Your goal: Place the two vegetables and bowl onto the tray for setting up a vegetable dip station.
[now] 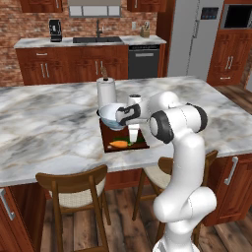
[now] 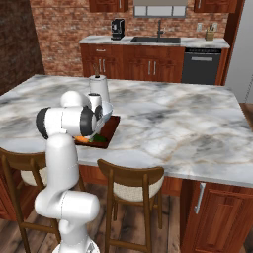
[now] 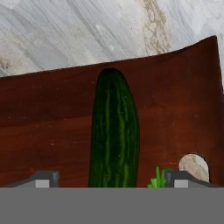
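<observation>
- No brand name, label or lettering can be read anywhere in this kitchen.
- Seen from the hand, the dark green cucumber (image 3: 114,131) lies flat on the reddish-brown tray (image 3: 48,127), running up the middle of the frame between the two finger tips of the gripper (image 3: 113,178); the jaws stand wide apart, released, clear of the cucumber on both sides.
- A tuft of green carrot top (image 3: 156,178) shows beside the cucumber, next to the tray's pale slot handle (image 3: 194,166).
- From the left base camera, the orange carrot (image 1: 118,144) rests on the tray (image 1: 106,138) near its front edge, on the marble island (image 1: 44,128).
- In that view the pale blue-white bowl (image 1: 110,114) sits at the tray's far end, a white paper towel roll (image 1: 106,92) upright just behind it; what the bowl holds cannot be told.
- From the right base camera, the arm hides most of the tray (image 2: 112,125); the carrot (image 2: 82,139) is a small patch of orange.
</observation>
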Motion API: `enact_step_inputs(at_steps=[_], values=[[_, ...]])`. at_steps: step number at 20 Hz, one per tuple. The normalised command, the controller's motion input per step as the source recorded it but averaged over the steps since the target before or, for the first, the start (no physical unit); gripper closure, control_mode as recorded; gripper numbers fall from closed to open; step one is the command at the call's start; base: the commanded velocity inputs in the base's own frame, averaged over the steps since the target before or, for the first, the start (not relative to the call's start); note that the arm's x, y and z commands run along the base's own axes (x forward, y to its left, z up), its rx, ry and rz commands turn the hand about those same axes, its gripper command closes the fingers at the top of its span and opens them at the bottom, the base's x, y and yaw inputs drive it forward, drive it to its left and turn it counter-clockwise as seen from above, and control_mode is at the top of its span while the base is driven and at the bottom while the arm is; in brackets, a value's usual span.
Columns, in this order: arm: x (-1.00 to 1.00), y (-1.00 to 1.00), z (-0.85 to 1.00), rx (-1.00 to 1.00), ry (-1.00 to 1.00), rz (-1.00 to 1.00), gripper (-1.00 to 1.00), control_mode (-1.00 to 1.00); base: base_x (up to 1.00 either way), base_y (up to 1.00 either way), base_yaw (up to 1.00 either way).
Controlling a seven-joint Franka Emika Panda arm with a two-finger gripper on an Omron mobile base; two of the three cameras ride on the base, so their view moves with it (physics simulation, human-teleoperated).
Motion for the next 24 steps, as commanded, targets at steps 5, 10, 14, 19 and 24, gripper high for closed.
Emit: enact_step_inputs(at_steps=[5,10,14,19,24], values=[[0.0,0.0,0.03,0.0,0.0,0.0,-1.0,-1.0,0.0,0.0,0.0],[-0.01,-0.03,0.17,0.0,0.0,0.0,-1.0,-1.0,0.0,0.0,0.0],[-0.1,-0.04,0.22,0.0,0.0,0.0,-1.0,-1.0,0.0,0.0,0.0],[-0.19,-0.02,0.2,0.0,0.0,0.0,-1.0,-1.0,0.0,0.0,0.0],[-0.32,0.0,0.22,-0.01,-0.03,0.08,-1.0,-1.0,0.0,0.0,0.0]])
